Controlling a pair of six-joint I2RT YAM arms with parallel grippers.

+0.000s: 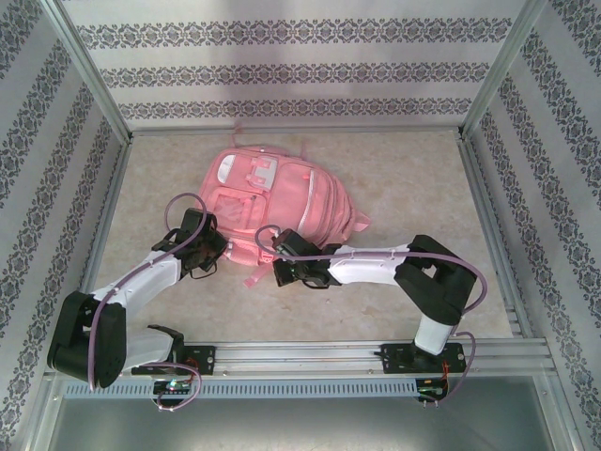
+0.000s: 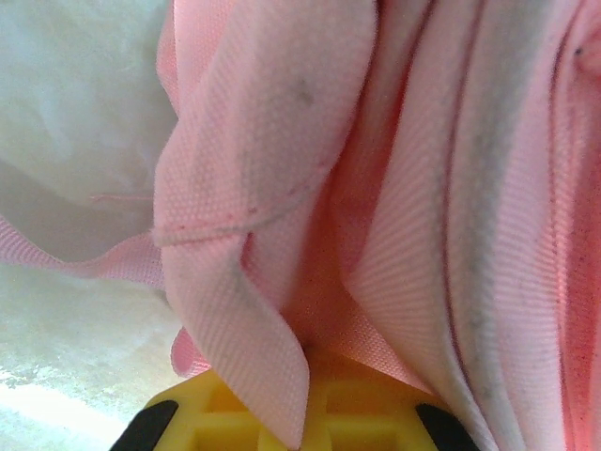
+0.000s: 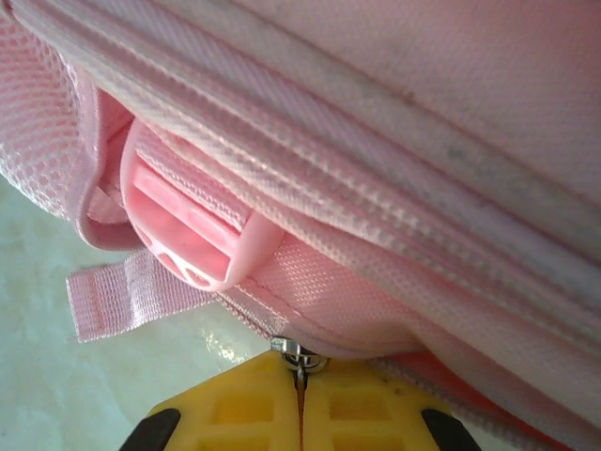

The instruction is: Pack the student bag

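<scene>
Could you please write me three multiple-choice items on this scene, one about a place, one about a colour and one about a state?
1. Where does the student bag lie?
A. Flat on the table, beyond the arm bases
B. Hanging from the left wall
C. On the rail by the arm bases

2. What colour is the plastic buckle on the bag?
A. Black
B. Blue
C. Pink

3. In what state is the right end effector?
A. Wide open above bare table
B. Shut on the metal zipper pull
C. Shut on a pencil

Answers:
1 A: the top view shows the bag lying on the tabletop.
2 C: the right wrist view shows it as pink as the fabric.
3 B: its yellow fingers meet with the pull pinched between them.
</scene>
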